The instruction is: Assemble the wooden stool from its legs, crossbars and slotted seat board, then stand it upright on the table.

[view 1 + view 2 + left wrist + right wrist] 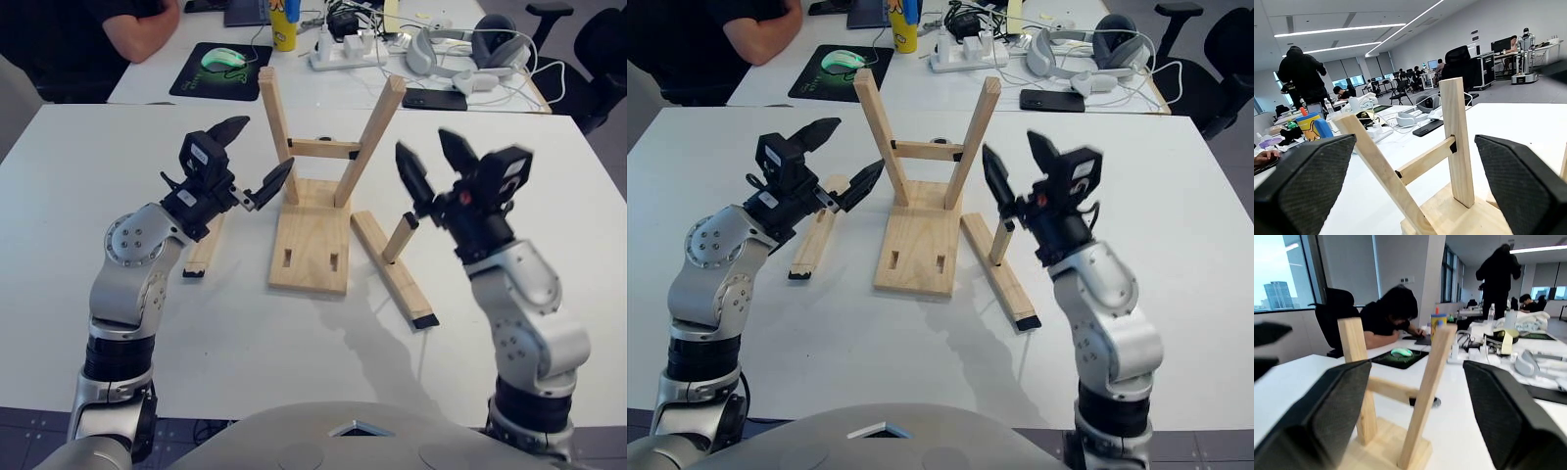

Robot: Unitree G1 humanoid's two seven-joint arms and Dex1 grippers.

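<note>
While the seat board [916, 250] lies flat, left gripper [860, 143] hovers at nine o'clock, right gripper [1011, 145] at three, fingers apart.

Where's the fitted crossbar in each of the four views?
Left eye view: crossbar near centre, joining the two upright legs.
Right eye view: crossbar just left of centre, between the same legs.
Left wrist view: crossbar slanting between the two legs, close up.
Right wrist view: crossbar between the two legs, close up.
Shared landmark: the seat board under the legs.
</note>
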